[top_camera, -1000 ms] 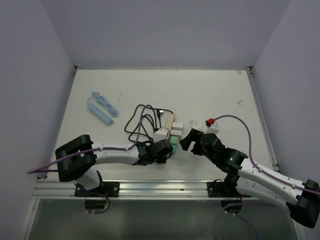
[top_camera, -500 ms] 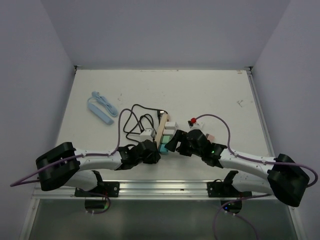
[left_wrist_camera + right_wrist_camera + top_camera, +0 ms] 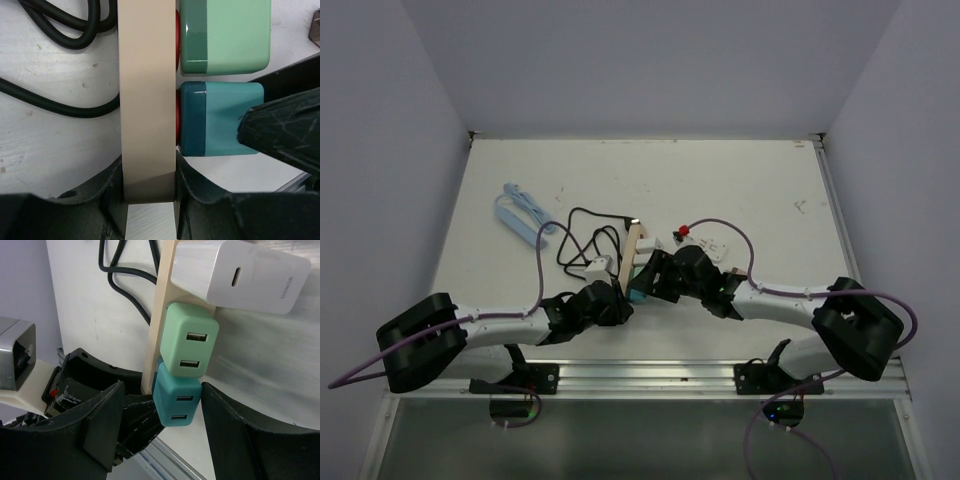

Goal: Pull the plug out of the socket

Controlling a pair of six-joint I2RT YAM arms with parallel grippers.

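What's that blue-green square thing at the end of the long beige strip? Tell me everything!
It is a teal plastic charger block with rounded corners and two USB slots on its outer face. It is plugged into the near end of the long beige power strip, close beside a light green block of the same shape. Red shows where it meets the strip. The right gripper has its jaws open either side of it; the left gripper clamps the strip's end.

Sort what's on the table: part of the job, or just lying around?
In play: beige power strip, held by the left gripper; teal plug, between the open right gripper fingers.
Lying about: light blue power strip; green plug and white charger, in the same strip but untouched.
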